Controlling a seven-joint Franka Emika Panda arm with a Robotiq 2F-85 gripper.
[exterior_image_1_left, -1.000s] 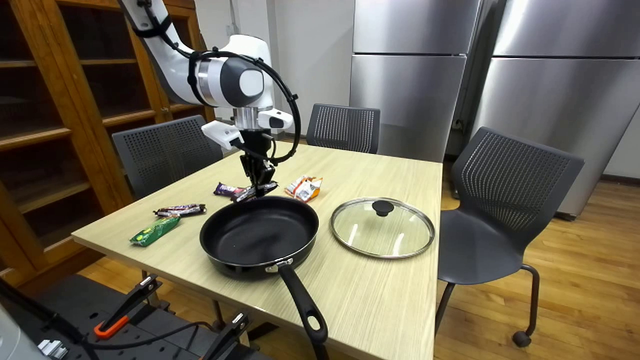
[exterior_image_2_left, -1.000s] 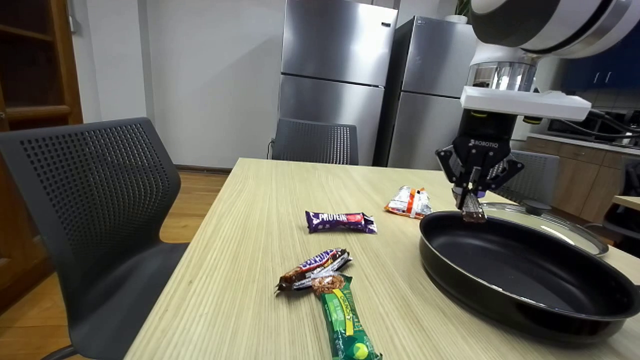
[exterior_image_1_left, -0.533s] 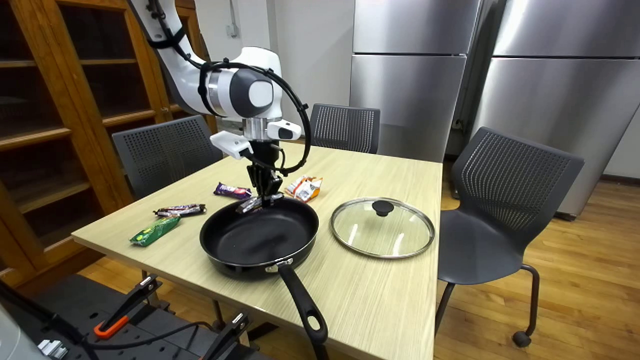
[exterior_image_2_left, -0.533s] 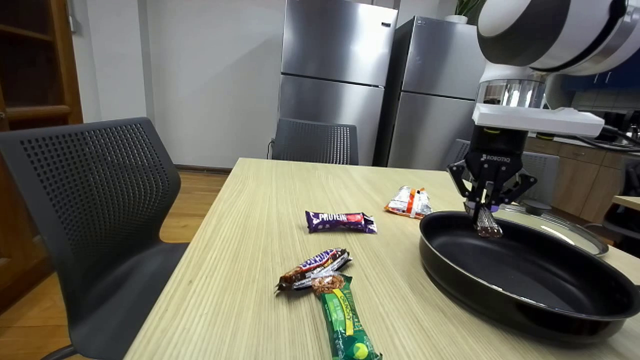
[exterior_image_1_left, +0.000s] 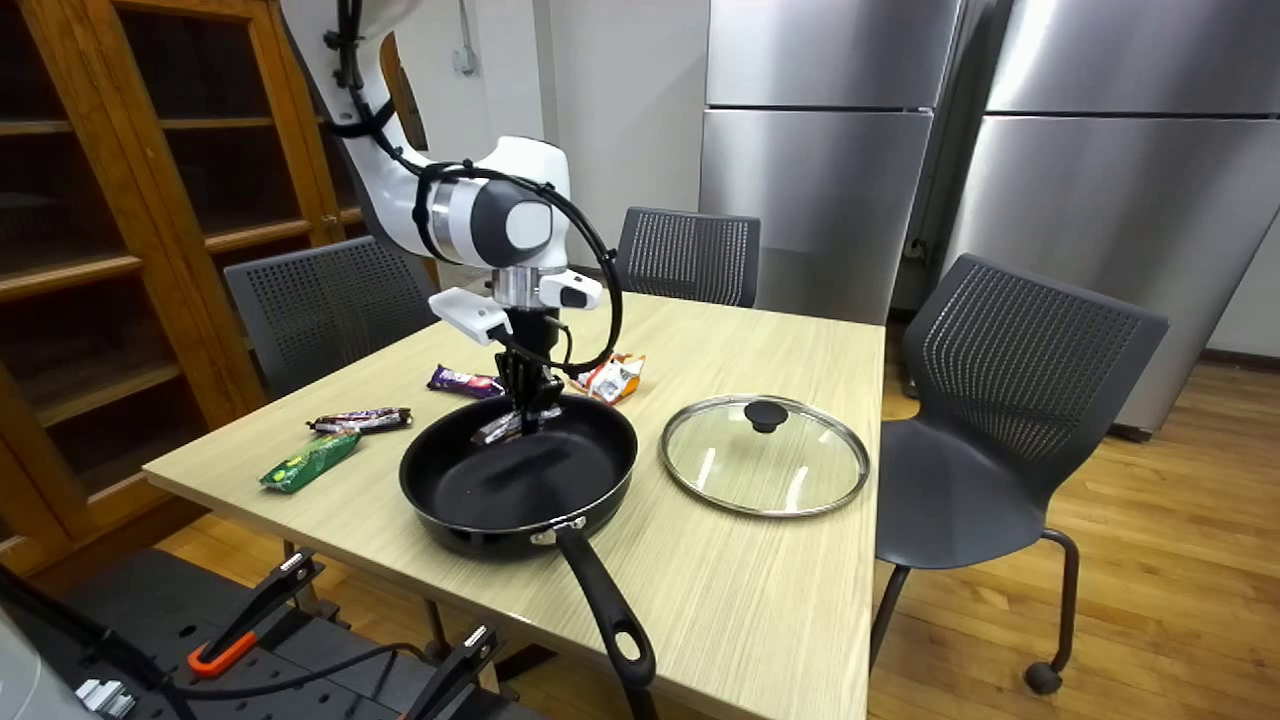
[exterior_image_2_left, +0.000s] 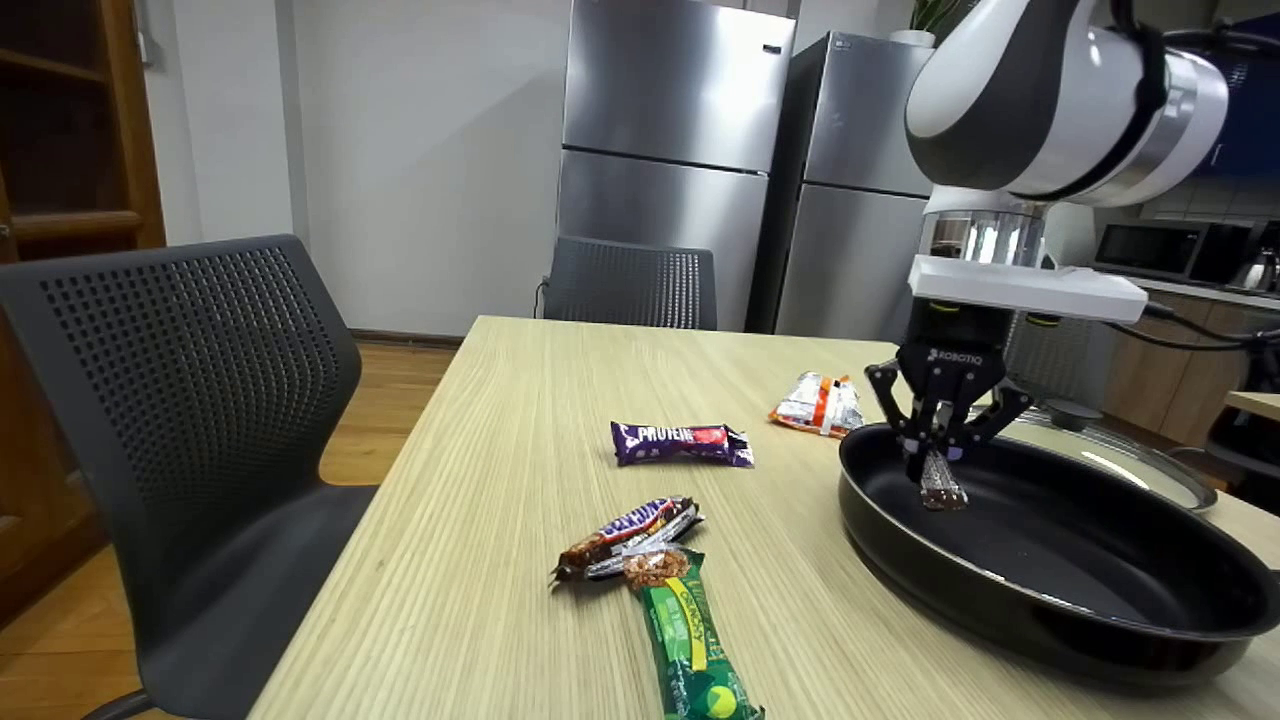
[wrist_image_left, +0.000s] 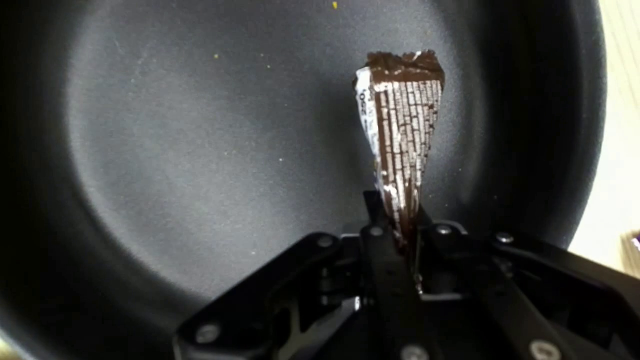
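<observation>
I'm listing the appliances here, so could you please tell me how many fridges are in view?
2, in both exterior views: one fridge stands behind the far chair, another fridge to its right.

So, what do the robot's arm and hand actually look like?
The arm is white with dark grey panels and silver rings. A black cable, held by black straps, runs along it and loops past white blocks. The gripper is black and jointed, with white ROBOTIQ lettering.

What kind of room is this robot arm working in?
Most likely a shared kitchen or break room: two tall steel fridges stand beyond the table, what looks like a microwave sits on a counter in the background, and chairs stand around the table.
</observation>
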